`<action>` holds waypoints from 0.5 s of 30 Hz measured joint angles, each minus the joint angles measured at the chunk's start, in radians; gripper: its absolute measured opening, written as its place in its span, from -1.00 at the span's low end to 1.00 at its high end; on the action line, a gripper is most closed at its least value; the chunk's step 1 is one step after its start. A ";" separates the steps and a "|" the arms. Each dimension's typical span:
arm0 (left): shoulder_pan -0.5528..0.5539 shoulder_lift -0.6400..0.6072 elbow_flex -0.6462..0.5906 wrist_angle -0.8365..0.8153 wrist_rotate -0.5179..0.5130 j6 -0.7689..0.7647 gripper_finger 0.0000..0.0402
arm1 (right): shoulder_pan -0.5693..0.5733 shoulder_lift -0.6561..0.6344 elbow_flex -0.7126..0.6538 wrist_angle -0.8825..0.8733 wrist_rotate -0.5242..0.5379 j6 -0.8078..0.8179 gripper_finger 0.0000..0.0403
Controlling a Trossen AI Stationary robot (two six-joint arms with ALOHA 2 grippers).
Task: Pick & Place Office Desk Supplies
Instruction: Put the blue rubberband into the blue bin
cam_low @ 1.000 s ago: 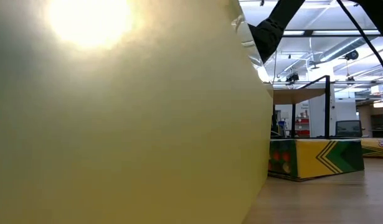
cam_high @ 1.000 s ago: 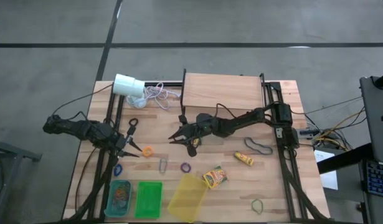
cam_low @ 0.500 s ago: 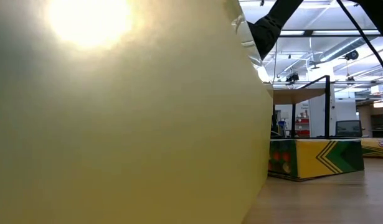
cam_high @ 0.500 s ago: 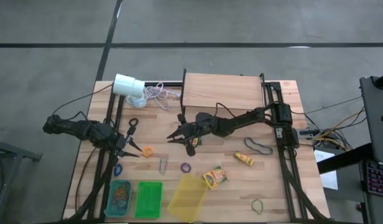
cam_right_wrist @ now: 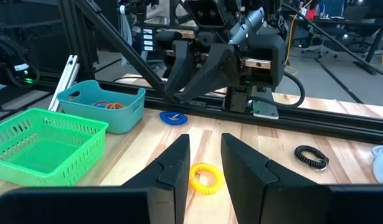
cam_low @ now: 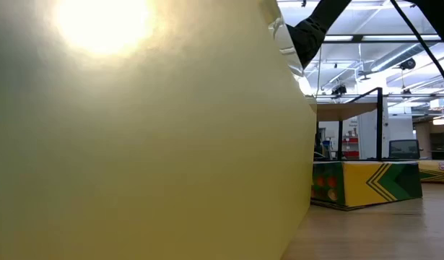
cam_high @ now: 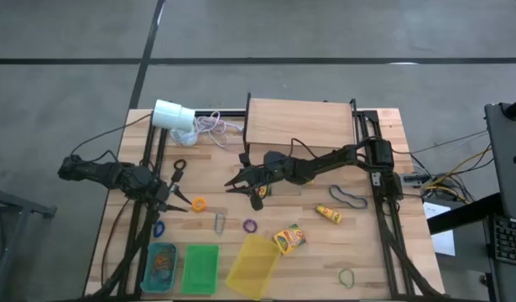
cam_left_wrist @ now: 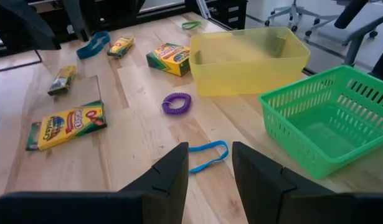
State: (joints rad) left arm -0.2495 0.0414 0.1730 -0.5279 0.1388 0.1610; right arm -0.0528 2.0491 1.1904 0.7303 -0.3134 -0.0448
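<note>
Both grippers are seen slightly parted and empty. The right gripper is held above the table beyond the yellow bin; the left gripper is placed farther left of it, beside the orange loop.

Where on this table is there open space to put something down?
Bare wood lies between the yellow bin and the green loop, and right of the dark loop. It is crowded around the orange band, blue band and purple band.

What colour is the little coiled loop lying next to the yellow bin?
Purple. The coiled loop lies on the wood beside the yellow bin; the left wrist view shows it best.
</note>
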 joint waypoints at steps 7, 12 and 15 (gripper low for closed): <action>0.000 0.001 0.000 0.103 -0.009 0.147 -0.37 | 0.000 0.000 0.000 0.000 0.000 0.000 -0.61; 0.000 0.002 0.001 0.234 -0.008 -0.038 -0.37 | 0.000 0.000 -0.001 0.000 0.000 0.000 -0.64; 0.000 0.016 0.016 0.259 -0.053 -0.219 -0.37 | 0.000 0.000 -0.001 0.000 0.000 0.000 -0.63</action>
State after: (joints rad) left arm -0.2493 0.0578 0.1888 -0.2685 0.0857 -0.0583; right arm -0.0532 2.0491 1.1892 0.7303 -0.3134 -0.0448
